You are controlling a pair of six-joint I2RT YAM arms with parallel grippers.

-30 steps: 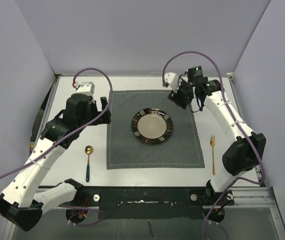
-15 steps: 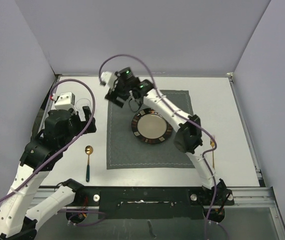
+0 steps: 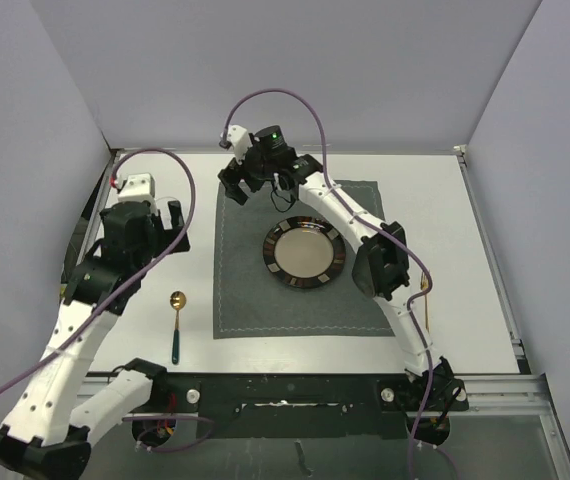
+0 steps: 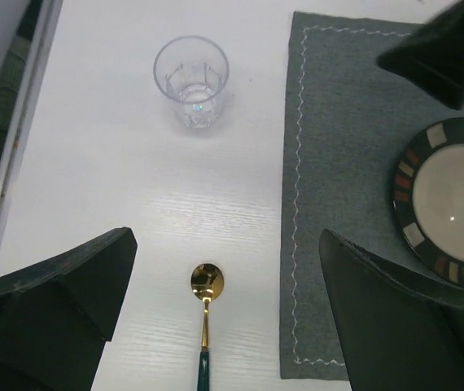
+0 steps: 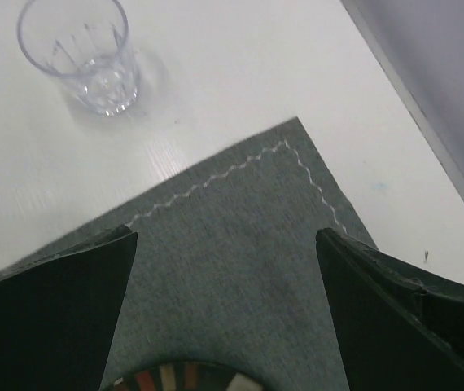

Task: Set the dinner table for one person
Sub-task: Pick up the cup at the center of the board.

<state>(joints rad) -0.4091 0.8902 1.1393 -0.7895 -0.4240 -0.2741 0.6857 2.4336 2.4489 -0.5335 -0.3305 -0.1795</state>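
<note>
Bright, even light is falling from above, washing the large flat white matte tabletop (image 3: 445,230) almost to glare and leaving only pale, soft-edged shadows. The clear faceted glass tumbler (image 4: 190,80) is throwing a faint grey smudge beside its base, while the round dark-rimmed ceramic plate (image 4: 405,191) is carrying one tiny pinpoint highlight. The dark fingers (image 4: 53,318) of the left gripper (image 4: 225,244) are looking soft and underexposed, close to the lens.
</note>
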